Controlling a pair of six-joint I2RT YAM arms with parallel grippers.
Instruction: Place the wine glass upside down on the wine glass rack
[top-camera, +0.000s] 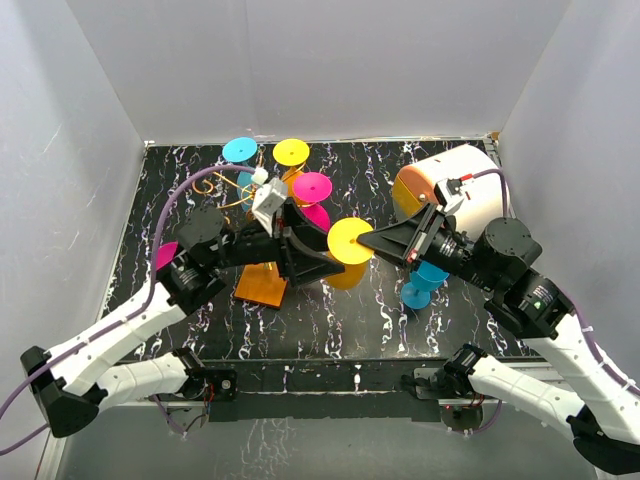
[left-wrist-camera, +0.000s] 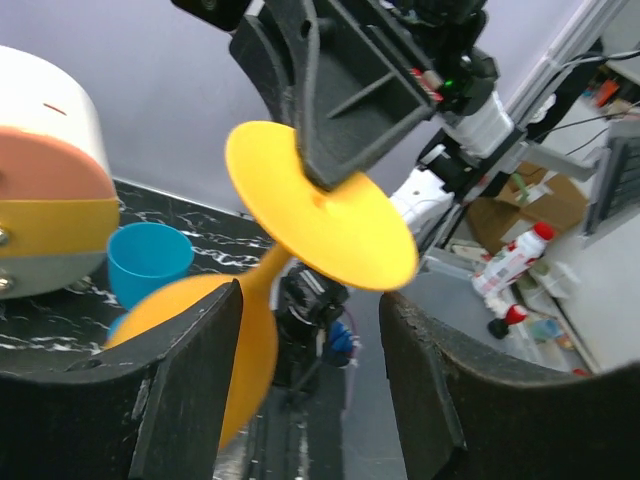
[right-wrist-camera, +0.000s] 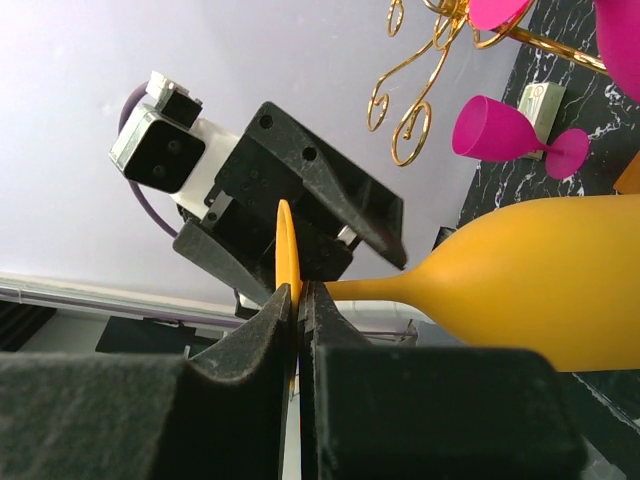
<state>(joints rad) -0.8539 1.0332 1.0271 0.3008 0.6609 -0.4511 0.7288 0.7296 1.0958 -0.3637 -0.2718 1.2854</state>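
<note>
— What do we see furthest left?
— The wine glass rack (top-camera: 262, 285), its orange base on the table (top-camera: 340, 330) and its gold scrolls rising behind.
— And our left gripper (left-wrist-camera: 310, 300)?
— Just right of the rack, fingers spread wide and clamping nothing. The stem passes between them.
— Where is the wine glass (right-wrist-camera: 540, 270)?
— In the air, upside down, beside the rack but apart from it.
— What holds it?
— Our right gripper (right-wrist-camera: 298, 290), pinched tight on the edge of its foot.
— Further right?
— A blue glass (top-camera: 425, 280) and a white-and-orange drum (top-camera: 460, 185).
</note>
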